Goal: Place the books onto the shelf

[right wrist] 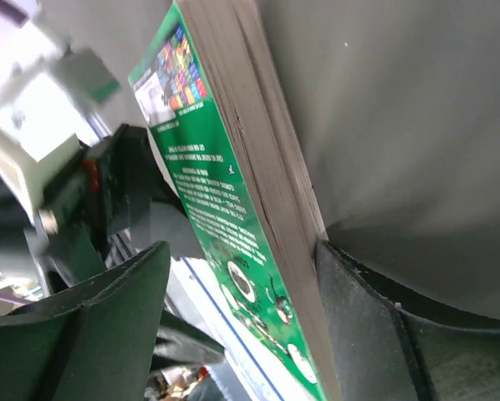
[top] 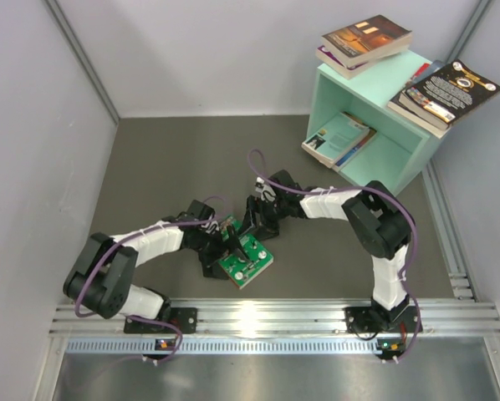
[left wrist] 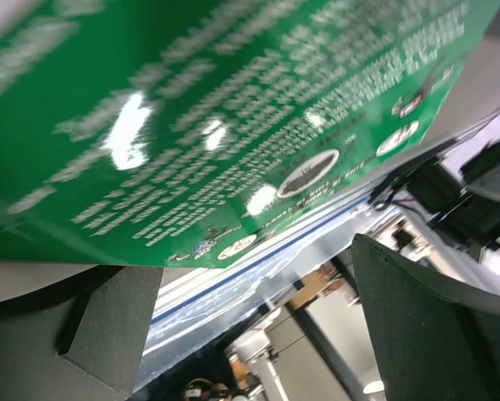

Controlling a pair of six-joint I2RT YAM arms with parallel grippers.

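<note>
handling: we judge the green book [top: 246, 261] light, glossy, bendy
hold: we'd pinch across its page edge
left gripper [left wrist: 250, 292]: released, wide
right gripper [right wrist: 242, 251]: straddling book, unclamped

You have one glossy green book [top: 246, 259] with white print lying mid-table. Your mint-green shelf [top: 382, 83] stands far right. Teal books [top: 340, 138] lean out of its opening, brown books [top: 367, 38] are stacked on top, and black books [top: 451, 90] overhang its right edge.
</note>
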